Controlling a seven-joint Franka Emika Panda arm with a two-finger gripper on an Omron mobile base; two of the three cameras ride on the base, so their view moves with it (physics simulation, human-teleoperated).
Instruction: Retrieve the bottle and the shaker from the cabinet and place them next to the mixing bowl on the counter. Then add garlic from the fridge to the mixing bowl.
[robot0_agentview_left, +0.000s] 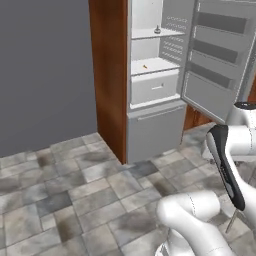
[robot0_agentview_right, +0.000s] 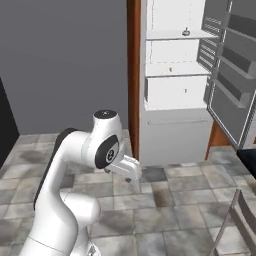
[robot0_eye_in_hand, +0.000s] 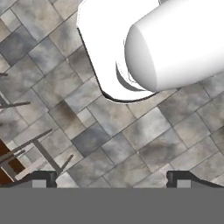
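Note:
The fridge (robot0_agentview_left: 150, 127) (robot0_agentview_right: 175, 135) stands ahead with its door (robot0_agentview_left: 215, 55) (robot0_agentview_right: 235, 75) swung open to the right. On its upper shelf sits a small pale grey thing (robot0_agentview_left: 157, 30) (robot0_agentview_right: 186, 32), possibly the garlic; it is too small to tell. A tiny orange speck (robot0_agentview_left: 145, 66) lies on the shelf below. My gripper (robot0_eye_in_hand: 112, 179) points down at the tiled floor, open, with its fingertips (robot0_eye_in_hand: 41, 178) wide apart and nothing between them. The bottle, shaker, cabinet, mixing bowl and counter are out of view.
A brown wooden panel (robot0_agentview_left: 107, 75) flanks the fridge on the left, with a grey wall (robot0_agentview_left: 45, 70) beyond it. Thin chair legs (robot0_eye_in_hand: 26, 148) (robot0_agentview_right: 235, 220) stand to the right of my base. Grey floor tiles (robot0_agentview_left: 75, 185) stretch in front of the fridge.

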